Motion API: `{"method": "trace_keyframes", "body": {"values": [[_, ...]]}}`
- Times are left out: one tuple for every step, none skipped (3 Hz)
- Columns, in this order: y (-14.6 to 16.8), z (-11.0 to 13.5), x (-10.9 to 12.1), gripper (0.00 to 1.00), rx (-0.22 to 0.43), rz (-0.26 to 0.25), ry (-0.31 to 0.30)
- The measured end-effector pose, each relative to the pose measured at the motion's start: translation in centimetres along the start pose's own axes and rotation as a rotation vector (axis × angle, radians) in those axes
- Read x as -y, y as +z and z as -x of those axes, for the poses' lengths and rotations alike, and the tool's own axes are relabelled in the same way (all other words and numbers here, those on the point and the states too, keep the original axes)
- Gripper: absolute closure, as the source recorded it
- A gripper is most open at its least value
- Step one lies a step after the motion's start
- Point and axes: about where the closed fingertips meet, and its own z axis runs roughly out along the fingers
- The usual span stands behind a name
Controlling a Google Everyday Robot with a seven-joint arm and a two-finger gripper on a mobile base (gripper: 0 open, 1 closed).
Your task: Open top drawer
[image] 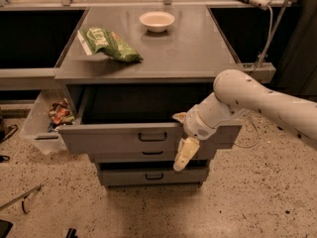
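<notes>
Gripper (185,150) sat at top drawer (119,139) front, handle (152,136) just left of it. Drawer front ran crosswise, standing well out. Grip state: open, holding nothing.

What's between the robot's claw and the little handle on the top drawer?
Just bare grey front of the top drawer, in the camera view. The claw hangs right of the handle.

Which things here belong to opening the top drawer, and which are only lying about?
For the job: top drawer, already pulled out; its handle; pincer, at the drawer front right of the handle.
Lying about: bowl and green bag on the cabinet top; bin on the floor; bottom drawer.
</notes>
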Motion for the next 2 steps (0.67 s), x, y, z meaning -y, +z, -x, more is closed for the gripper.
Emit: {"method": "trace_keyframes", "body": {"values": [[0.2,0.0,-0.1,0.0,0.001,0.006,0.001],[0.4,-0.3,-1.5,0.0,0.002,0.023,0.019]]}}
